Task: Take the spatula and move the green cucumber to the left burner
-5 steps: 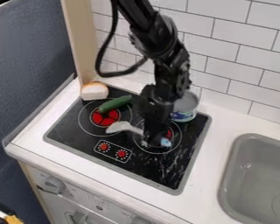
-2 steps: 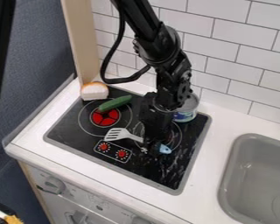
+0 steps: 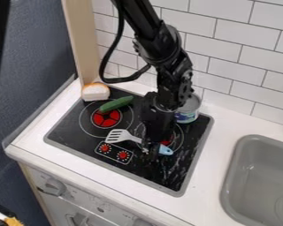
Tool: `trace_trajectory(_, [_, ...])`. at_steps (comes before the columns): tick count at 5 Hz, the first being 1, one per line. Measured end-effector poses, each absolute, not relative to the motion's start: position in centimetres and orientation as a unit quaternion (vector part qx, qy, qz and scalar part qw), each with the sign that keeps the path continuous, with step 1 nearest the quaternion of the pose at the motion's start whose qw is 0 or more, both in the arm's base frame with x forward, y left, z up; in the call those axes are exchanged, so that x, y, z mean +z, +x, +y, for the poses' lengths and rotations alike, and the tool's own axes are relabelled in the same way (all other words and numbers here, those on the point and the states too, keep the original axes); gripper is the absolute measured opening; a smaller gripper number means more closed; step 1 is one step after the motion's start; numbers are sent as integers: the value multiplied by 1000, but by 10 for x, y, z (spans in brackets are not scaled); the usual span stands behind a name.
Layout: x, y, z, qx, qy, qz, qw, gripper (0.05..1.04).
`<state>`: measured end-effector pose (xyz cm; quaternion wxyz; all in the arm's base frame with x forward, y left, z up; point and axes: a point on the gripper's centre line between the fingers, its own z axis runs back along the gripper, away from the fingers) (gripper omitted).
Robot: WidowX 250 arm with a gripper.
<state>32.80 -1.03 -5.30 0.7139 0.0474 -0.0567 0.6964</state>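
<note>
Your gripper (image 3: 150, 151), just below the frame's centre, is at the spatula's handle, blade toward the left. You have the cucumber (image 3: 115, 103) at upper left, lying over the left burner's (image 3: 106, 118) upper edge.

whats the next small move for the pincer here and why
Probably a slight lift, to test whether there is a hold: the pincer is at the handle of the spatula, but I can't tell whether it grips, and the green cucumber lies on the wall side of the left burner's red centre, away from the spatula's head.
</note>
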Motion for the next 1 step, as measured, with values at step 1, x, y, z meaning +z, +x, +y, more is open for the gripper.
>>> trace_trajectory(1, [-23,334,-18,687,21,-85,721,1005])
